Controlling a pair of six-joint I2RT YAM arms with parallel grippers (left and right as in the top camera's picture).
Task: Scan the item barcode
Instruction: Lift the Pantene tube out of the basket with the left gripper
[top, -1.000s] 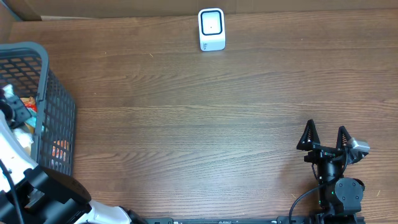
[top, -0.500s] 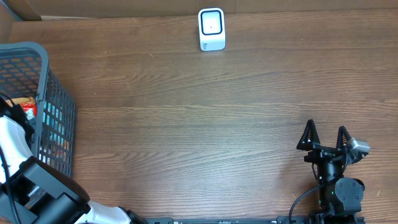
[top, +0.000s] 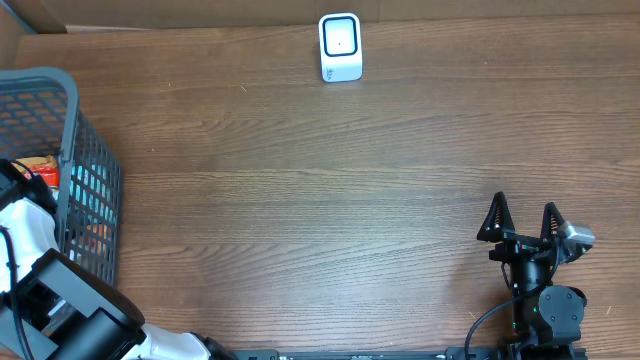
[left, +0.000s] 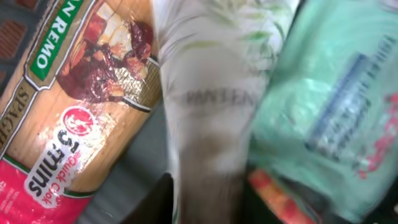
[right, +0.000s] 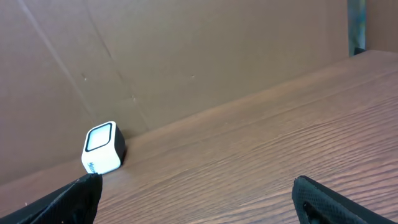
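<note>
Basket (top: 70, 105) at left table (top: 300, 200) edge — left tool (top: 14, 180) among packets (left: 211, 93), grip unreadable | right tool (top: 523, 204) spread at near edge

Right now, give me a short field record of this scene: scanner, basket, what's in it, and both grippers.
scanner: white, at the table's far edge
basket: grey mesh, far left
contents seen: spaghetti packet, white packet, green packet, blurred
left gripper: down in the basket; open or shut unclear
right gripper: open, empty, near right
scan: not yet done
</note>
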